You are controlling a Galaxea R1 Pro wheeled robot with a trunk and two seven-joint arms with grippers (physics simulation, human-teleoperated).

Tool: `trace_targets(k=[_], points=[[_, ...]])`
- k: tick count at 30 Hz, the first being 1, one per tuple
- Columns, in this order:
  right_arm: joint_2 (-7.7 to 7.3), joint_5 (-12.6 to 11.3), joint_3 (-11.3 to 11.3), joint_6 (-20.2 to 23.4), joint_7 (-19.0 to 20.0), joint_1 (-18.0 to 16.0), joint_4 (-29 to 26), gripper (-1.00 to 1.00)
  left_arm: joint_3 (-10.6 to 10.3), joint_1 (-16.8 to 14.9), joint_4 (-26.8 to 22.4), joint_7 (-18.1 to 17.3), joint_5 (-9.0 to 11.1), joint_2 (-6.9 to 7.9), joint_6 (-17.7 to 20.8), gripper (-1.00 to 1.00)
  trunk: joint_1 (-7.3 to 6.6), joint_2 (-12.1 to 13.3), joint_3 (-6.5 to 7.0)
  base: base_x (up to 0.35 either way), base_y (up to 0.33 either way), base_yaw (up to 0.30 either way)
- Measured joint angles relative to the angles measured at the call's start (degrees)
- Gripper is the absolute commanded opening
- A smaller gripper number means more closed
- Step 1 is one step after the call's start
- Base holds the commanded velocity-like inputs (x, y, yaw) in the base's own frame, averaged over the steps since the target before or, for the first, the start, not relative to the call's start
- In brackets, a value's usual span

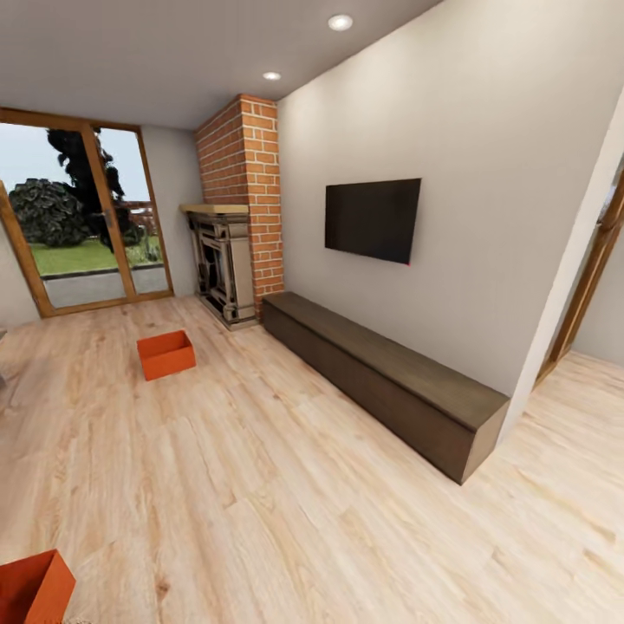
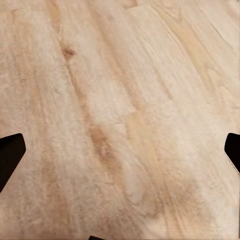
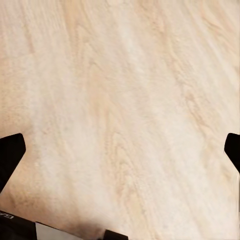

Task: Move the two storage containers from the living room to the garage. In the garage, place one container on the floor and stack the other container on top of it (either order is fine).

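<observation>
I am in the living room, on light wood plank flooring [image 1: 260,485]. One orange-red storage container [image 1: 165,354] sits on the planks toward the glass doors, lidless and upright. A second storage container [image 1: 33,589] shows partly at the near left corner of the head view, cut by the frame edge. In the left wrist view my left gripper [image 2: 120,150] hangs open over bare planks, its dark fingertips [image 2: 10,152] wide apart. My right gripper [image 3: 120,150] is likewise open above bare planks, with nothing between its fingertips [image 3: 11,152].
A long dark low bench [image 1: 381,377] runs along the right wall under a wall-mounted TV [image 1: 373,218]. A brick fireplace [image 1: 232,234] stands in the corner beside glass doors [image 1: 82,217]. A doorway [image 1: 589,286] opens at the right.
</observation>
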Motion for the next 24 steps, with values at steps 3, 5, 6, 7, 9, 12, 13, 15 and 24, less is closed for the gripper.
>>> trace_targets(k=[3, 5, 6, 7, 9, 12, 13, 15, 24], points=[[0.00, 0.0, 0.0, 0.0, 0.0, 0.0, 0.0, 1.00, 0.0, 0.0, 0.0, 0.0, 0.0, 0.00, 0.0, 1.00, 0.00, 0.0, 0.00, 0.270, -0.236, 0.300], [0.00, 0.0, 0.0, 0.0, 0.0, 0.0, 0.0, 1.00, 0.0, 0.0, 0.0, 0.0, 0.0, 0.02, 0.0, 1.00, 0.00, 0.0, 0.00, 0.270, -0.236, 0.299], [0.00, 0.0, 0.0, 0.0, 0.0, 0.0, 0.0, 1.00, 0.0, 0.0, 0.0, 0.0, 0.0, 0.01, 0.0, 1.00, 0.00, 0.0, 0.00, 0.270, -0.236, 0.299], [0.00, 0.0, 0.0, 0.0, 0.0, 0.0, 0.0, 1.00, 0.0, 0.0, 0.0, 0.0, 0.0, 0.00, 0.0, 1.00, 0.00, 0.0, 0.00, 0.270, -0.236, 0.299], [0.00, 0.0, 0.0, 0.0, 0.0, 0.0, 0.0, 1.00, 0.0, 0.0, 0.0, 0.0, 0.0, 0.00, 0.0, 1.00, 0.00, 0.0, 0.00, 0.270, -0.236, 0.300], [0.00, 0.0, 0.0, 0.0, 0.0, 0.0, 0.0, 1.00, 0.0, 0.0, 0.0, 0.0, 0.0, 0.00, 0.0, 1.00, 0.00, 0.0, 0.00, 0.270, -0.236, 0.300], [0.00, 0.0, 0.0, 0.0, 0.0, 0.0, 0.0, 1.00, 0.0, 0.0, 0.0, 0.0, 0.0, 0.00, 0.0, 1.00, 0.00, 0.0, 0.00, 0.270, -0.236, 0.299], [0.00, 0.0, 0.0, 0.0, 0.0, 0.0, 0.0, 1.00, 0.0, 0.0, 0.0, 0.0, 0.0, 0.00, 0.0, 1.00, 0.00, 0.0, 0.00, 0.270, -0.236, 0.299], [0.00, 0.0, 0.0, 0.0, 0.0, 0.0, 0.0, 1.00, 0.0, 0.0, 0.0, 0.0, 0.0, 0.00, 0.0, 1.00, 0.00, 0.0, 0.00, 0.270, -0.236, 0.299]])
